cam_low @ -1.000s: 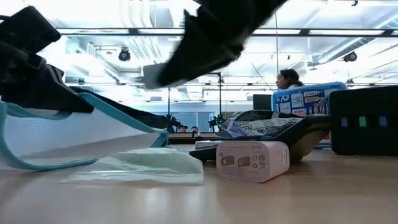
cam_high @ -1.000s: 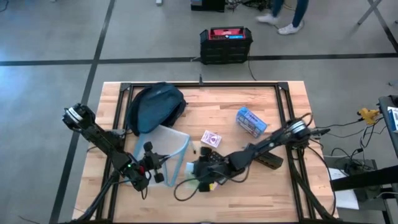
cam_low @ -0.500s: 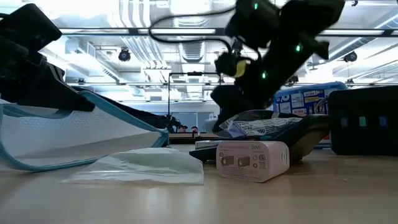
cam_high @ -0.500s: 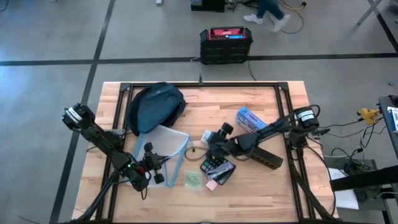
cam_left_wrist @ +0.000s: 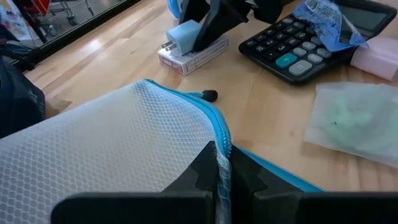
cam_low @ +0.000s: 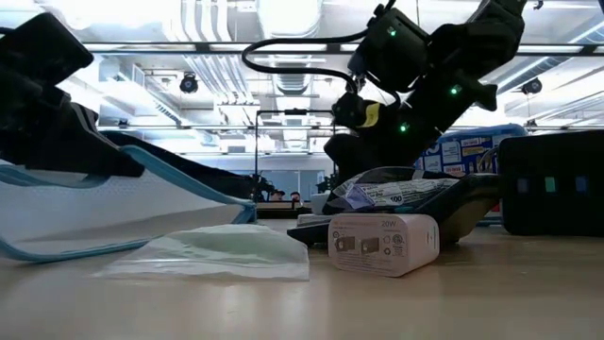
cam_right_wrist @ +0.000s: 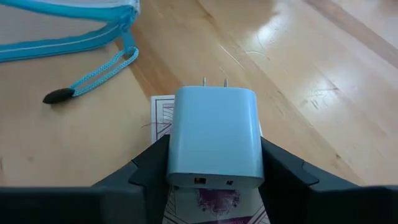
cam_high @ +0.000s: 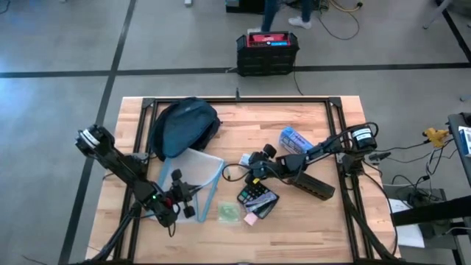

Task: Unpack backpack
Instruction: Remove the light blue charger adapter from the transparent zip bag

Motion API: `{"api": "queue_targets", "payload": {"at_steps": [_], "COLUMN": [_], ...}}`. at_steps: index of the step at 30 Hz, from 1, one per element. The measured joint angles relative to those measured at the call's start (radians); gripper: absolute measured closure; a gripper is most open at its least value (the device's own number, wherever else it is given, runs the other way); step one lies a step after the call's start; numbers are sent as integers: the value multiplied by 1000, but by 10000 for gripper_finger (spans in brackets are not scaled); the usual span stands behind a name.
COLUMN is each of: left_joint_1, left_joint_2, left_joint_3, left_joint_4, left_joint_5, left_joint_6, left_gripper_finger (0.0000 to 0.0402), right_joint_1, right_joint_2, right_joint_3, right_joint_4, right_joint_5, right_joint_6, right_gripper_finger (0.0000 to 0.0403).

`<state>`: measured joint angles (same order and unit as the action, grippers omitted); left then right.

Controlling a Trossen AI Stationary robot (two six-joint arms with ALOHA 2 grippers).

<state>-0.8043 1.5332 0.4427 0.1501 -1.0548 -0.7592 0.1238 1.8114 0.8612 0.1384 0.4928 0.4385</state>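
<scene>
Most of the table's contents lie in the same places as half a second ago: the backpack (cam_high: 184,126) slumps at the far left of the table (cam_high: 243,121), apart from both grippers, with the mesh zip pouch (cam_high: 193,177) just in front of it. The left gripper (cam_high: 175,197) stays pressed together on the pouch's blue zipper edge, as a second back. The calculator (cam_high: 257,199), pale green bag (cam_high: 228,213) and white charger block (cam_low: 382,244) lie unmoved near the front.

What has changed is the right gripper (cam_high: 254,163): a second ago it was low over the front items, and it has since come lower and swung back to mid-table. It now pinches a pale blue plug adapter (cam_right_wrist: 214,140) and hovers over the small card box (cam_high: 249,163). That looks like one more unpacked item about to be set down.
</scene>
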Motion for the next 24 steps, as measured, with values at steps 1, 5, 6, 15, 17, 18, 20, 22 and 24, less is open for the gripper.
{"api": "queue_targets", "payload": {"at_steps": [1, 5, 6, 15, 17, 18, 20, 22, 24], "left_joint_1": [0, 0, 0, 0, 0, 0, 0, 0, 0], "left_joint_2": [8, 35, 37, 41, 41, 41, 41, 41, 41], "left_joint_3": [0, 0, 0, 0, 0, 0, 0, 0, 0], "left_joint_4": [9, 25, 30, 36, 37, 37, 38, 38, 38], "left_joint_5": [0, 0, 0, 0, 0, 0, 0, 0, 0], "left_joint_6": [-2, -2, -2, -2, -2, -2, -2, -2, -2], "left_gripper_finger": [402, 402, 402, 402, 402, 402, 402, 402, 402], "right_joint_1": [0, 0, 0, 7, 8, 9, 9, 9, 9], "right_joint_2": [0, 0, 0, -15, -23, -29, -41, -55, -62], "right_joint_3": [0, 0, 0, -2, -2, -2, -2, -2, -2], "right_joint_4": [-1, -2, -2, -4, -5, -5, -3, -2, 1], "right_joint_5": [0, 0, -1, -27, -35, -35, -35, -34, -33], "right_joint_6": [0, -1, -2, -2, -3, -5, -12, -29, -37], "right_gripper_finger": [180, 136, 130, 116, 120, 123, 126, 129, 130]}}
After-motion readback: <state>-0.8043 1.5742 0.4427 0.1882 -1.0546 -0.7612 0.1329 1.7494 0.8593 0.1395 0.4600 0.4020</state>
